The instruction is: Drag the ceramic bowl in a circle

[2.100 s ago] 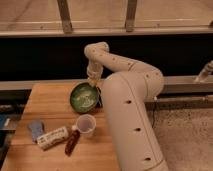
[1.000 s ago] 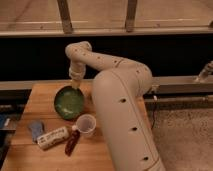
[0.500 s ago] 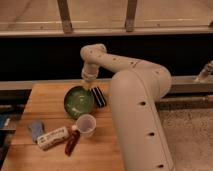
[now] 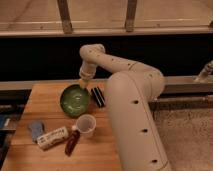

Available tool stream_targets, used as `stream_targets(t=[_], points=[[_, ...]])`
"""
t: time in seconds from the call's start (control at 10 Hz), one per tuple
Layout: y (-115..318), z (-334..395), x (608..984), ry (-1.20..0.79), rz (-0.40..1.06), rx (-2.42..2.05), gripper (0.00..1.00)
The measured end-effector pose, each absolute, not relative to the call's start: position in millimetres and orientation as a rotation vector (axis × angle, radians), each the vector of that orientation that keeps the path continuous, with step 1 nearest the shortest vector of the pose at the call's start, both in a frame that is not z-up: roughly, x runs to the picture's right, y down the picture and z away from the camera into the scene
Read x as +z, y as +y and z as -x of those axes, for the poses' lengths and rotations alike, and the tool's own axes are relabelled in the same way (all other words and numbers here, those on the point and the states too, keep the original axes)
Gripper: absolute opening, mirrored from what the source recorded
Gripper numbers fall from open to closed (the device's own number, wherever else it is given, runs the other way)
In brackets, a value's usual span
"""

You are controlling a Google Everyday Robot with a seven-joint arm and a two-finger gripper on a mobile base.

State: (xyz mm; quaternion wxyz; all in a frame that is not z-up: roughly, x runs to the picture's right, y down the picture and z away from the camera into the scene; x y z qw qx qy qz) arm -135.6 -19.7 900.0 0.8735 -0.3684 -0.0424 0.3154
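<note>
- Nearest to me, bottom right: the big cream robot arm [image 4: 132, 125], thick body w/ small dark holes down its side, filling the frame from approx 5 o'clock up to centre.
- Wooden table [image 4: 50, 160] sits at lower left, light-brown planks.
- On its near part: a dark red packet [image 4: 72, 142] lying lengthwise, tilted, at approx 7 o'clock from frame centre.
- Just left of that, touching or nearly so, a white wrapped bar [image 4: 52, 137] lying slantwise.
- At 9 o'clock of the bar, a small blue-grey item [image 4: 35, 129]; can't tell what it is.
- Translucent plastic cup [image 4: 86, 125] stands upright, mouth up, just right of the red packet's top end.
- Farther back, at 11 o'clock from the cup and close to it: the ceramic bowl [image 4: 75, 100], green glossy inside w/ pale streaks, dark rim, upright on the table approx mid-width.
- Flat black object [image 4: 98, 96] lies at the bowl's 3 o'clock, just beside the rim, between bowl and arm body.
- Gripper [image 4: 84, 83] points down at the bowl's far rim, approx 1 o'clock on the bowl; seems to touch the rim, but can't tell if it's clamped on it or loose.
- Arm's forearm runs from there up and right, back to the shoulder.
- Farthest: dark band behind the table, then a pale rail [image 4: 150, 31] w/ two metal posts at 12 o'clock.
</note>
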Motion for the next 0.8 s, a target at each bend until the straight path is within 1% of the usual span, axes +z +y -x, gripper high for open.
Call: stream_targets(t=[0.1, 0.2, 0.5, 0.8], points=[[-21, 140, 900, -0.095, 0.771, 0.653, 0.78], [-21, 143, 899, -0.097, 0.771, 0.646, 0.80], [-29, 134, 897, -0.090, 0.738, 0.673, 0.80], [-46, 84, 894, -0.073, 0.650, 0.840, 0.80]])
